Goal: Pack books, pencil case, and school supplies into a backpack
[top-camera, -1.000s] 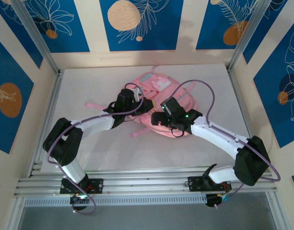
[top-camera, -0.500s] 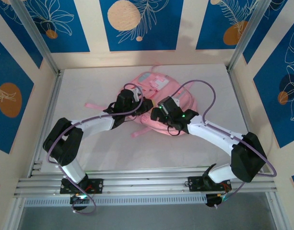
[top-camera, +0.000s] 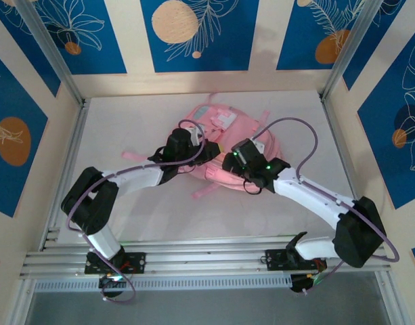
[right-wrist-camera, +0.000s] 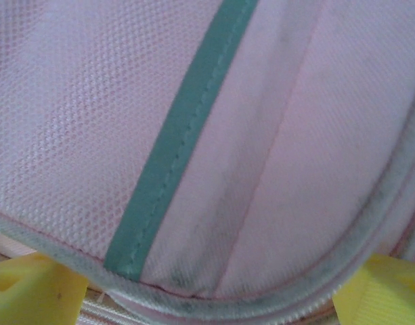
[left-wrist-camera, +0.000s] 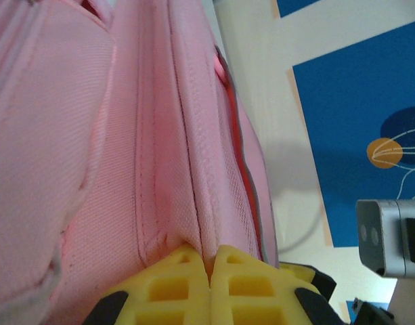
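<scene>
Backpack, pink, on tabletop; left gripper jaws pinched its seam; right gripper jaws spread astride its edge.

No legible text, labels, numbers anywhere.

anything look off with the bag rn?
Nothing spilled or torn. The backpack lies askew on the table, with a strap splayed out loose. The left fingers are pinched shut on a fold of its fabric, bunching it. Grey scuffing runs along its pale edge piping.
</scene>
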`<action>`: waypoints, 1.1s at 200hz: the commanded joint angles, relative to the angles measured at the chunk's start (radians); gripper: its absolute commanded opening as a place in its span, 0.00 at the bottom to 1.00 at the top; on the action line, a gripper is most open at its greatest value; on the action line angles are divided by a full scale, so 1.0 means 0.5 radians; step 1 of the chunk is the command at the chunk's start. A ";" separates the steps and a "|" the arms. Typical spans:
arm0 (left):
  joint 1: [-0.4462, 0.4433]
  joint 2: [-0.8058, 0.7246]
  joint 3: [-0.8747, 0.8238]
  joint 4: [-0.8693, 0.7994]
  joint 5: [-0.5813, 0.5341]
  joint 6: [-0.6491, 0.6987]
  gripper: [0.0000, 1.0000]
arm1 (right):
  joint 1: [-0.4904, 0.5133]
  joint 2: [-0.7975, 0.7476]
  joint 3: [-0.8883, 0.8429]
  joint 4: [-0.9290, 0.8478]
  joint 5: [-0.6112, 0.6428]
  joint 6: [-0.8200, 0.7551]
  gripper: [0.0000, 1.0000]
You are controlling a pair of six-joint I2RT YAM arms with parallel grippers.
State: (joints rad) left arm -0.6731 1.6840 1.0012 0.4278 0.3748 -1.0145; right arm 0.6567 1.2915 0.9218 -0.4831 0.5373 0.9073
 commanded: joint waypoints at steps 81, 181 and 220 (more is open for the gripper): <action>0.020 -0.054 0.106 0.233 0.085 0.069 0.00 | -0.326 -0.457 -0.154 -0.040 -0.393 -0.115 0.87; 0.005 -0.051 0.033 0.246 0.085 0.052 0.00 | -0.194 -0.181 -0.151 -0.040 -0.392 0.074 0.66; 0.004 -0.074 -0.010 0.254 0.076 0.048 0.00 | -0.193 -0.090 -0.125 0.025 -0.296 0.054 0.51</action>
State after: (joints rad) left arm -0.6662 1.6733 1.0176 0.5198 0.3931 -0.9936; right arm 0.5556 1.2285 0.8356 -0.5056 0.3576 0.9344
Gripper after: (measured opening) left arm 0.048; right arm 0.531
